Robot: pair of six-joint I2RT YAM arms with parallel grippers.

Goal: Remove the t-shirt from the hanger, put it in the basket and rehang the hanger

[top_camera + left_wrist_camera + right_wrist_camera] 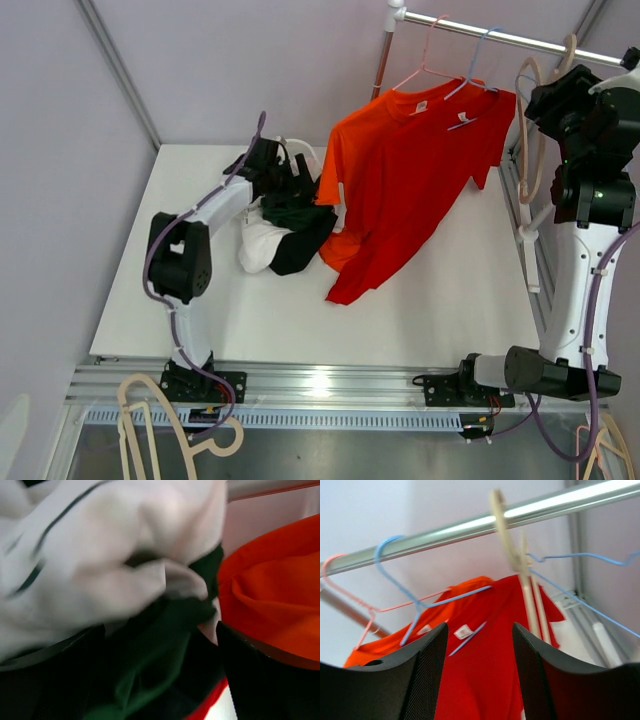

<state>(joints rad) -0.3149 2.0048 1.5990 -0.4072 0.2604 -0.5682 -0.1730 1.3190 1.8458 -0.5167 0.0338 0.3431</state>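
White table (250, 330), rail (500, 35) far right | orange t-shirt (400, 180) is hanging from rail, hem trailing on table | likely light, limp; shoulder seam is offering best hold | left gripper (160, 655) is gaping wide over clothes pile (285, 235) | right gripper (477, 675) is standing open, empty

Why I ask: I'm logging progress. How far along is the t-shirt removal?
Done: nothing; the t-shirt hangs on its hanger from the rail, hem on the table. In hand: nothing; the right hand is open by the rail, the left hand open over other clothes. Left: slipping the t-shirt off the hanger.
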